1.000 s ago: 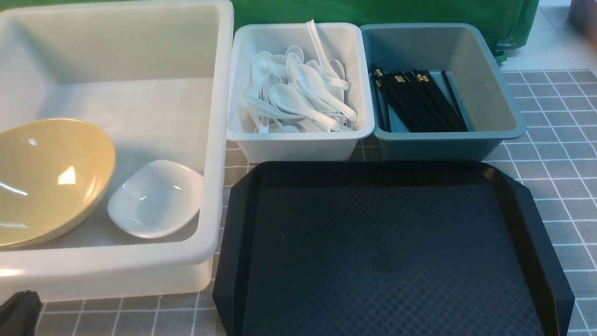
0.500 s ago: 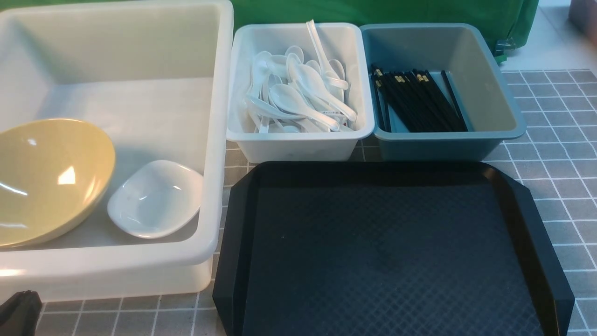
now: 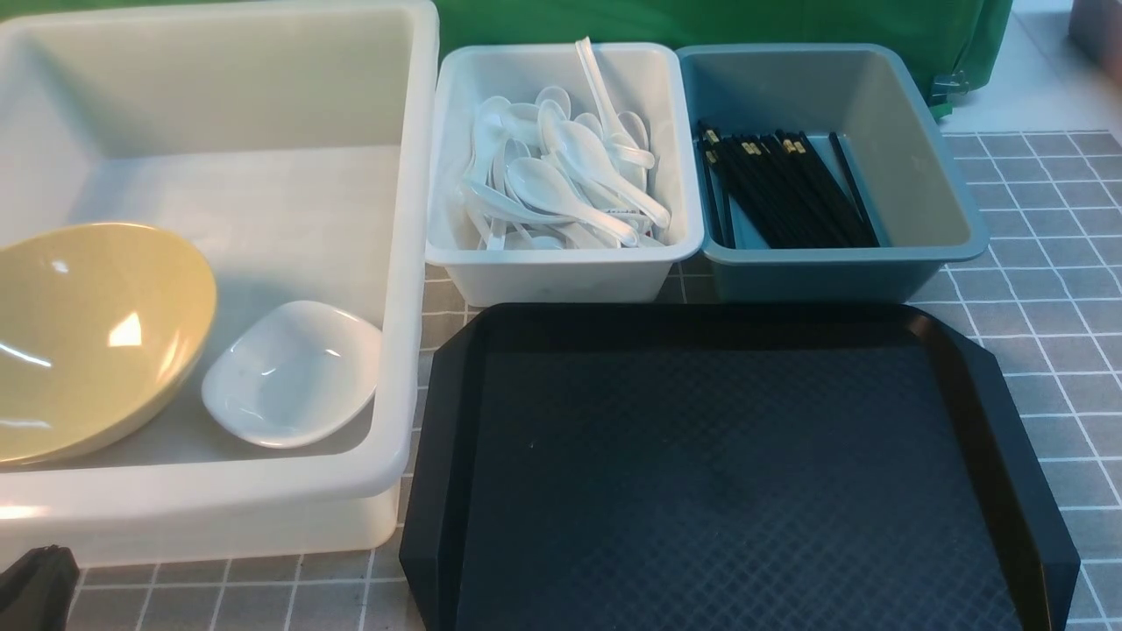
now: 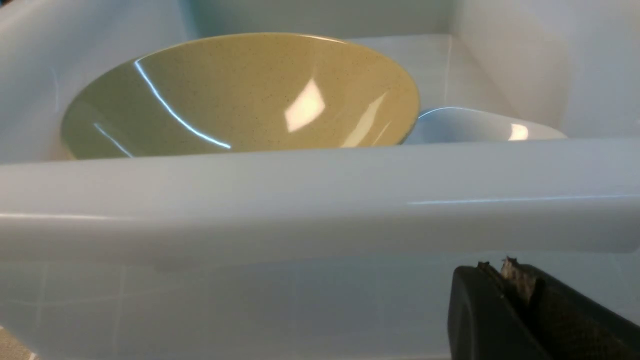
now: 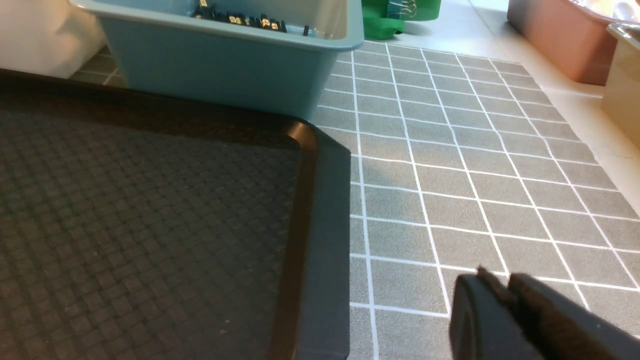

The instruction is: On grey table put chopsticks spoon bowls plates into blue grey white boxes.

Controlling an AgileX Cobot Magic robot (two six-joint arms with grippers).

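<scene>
With the yellow bowl [image 3: 92, 337] and white dish [image 3: 294, 372] in the large white box [image 3: 412, 219], spoons [image 3: 561, 180] and chopsticks [image 3: 784, 188] in theirs, we judge only a stray bump against the black tray [image 3: 999, 456] likely: left gripper [image 4: 505, 290] closed and empty, right gripper [image 5: 502, 290] nearly closed, holding nothing.

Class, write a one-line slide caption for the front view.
Black plastic tray lies bare; white plastic spoons and black chopsticks sit sorted in boxes behind.
</scene>
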